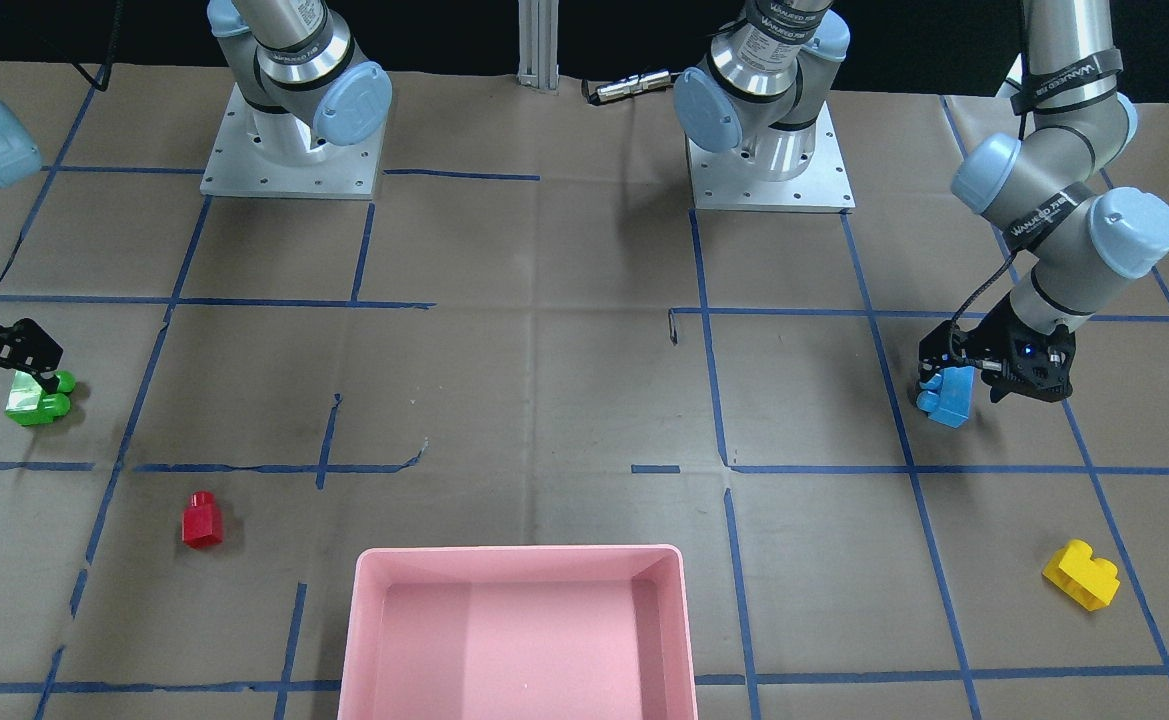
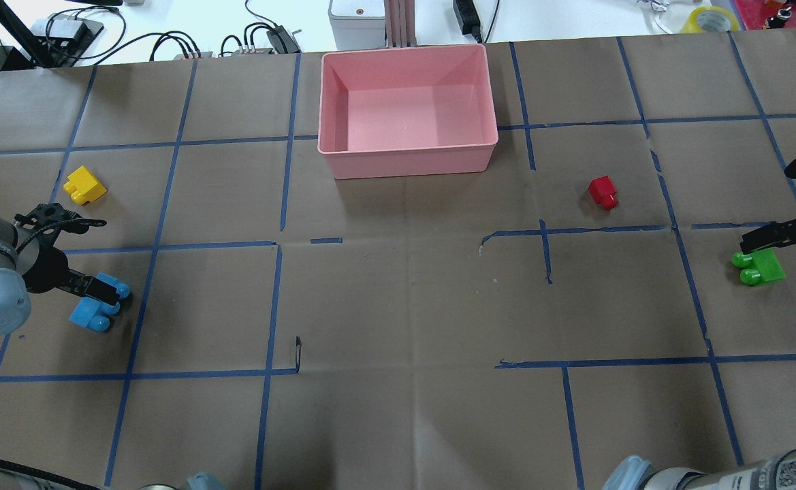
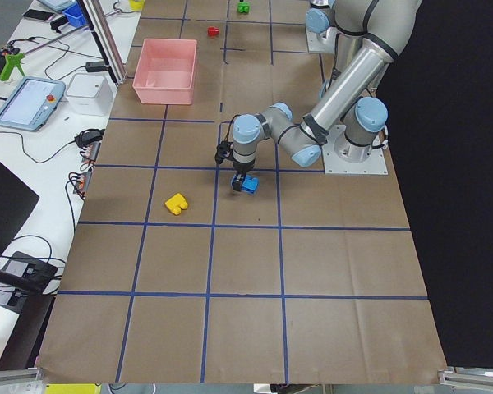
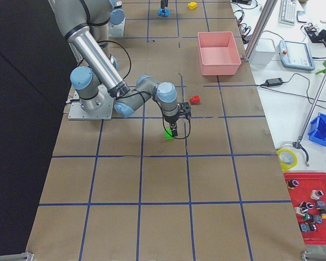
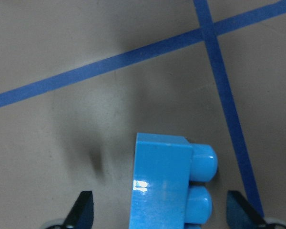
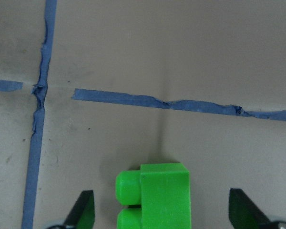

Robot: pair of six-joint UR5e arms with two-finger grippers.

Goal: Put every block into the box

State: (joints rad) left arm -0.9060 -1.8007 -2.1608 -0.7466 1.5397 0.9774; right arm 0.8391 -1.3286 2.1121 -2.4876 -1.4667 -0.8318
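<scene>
Gaping, left gripper (image 5: 162, 211) straddles blue block (image 2: 85, 314), right gripper (image 6: 162, 211) above green block (image 2: 767, 265).

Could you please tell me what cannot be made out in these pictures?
- Blue brick: the left wrist view's lower edge cuts off its near end.
- Green brick: cut off by the right wrist view's lower edge.
- Fingers: only tips show in the wrist views; their height is unclear.
- Pink tray: the front-facing view's lower edge cuts off one end.
- Red brick: too small in the exterior left view to show its stud.

glossy plastic blocks (image 5: 159, 186), matt paper tbl (image 1: 544, 380)
</scene>
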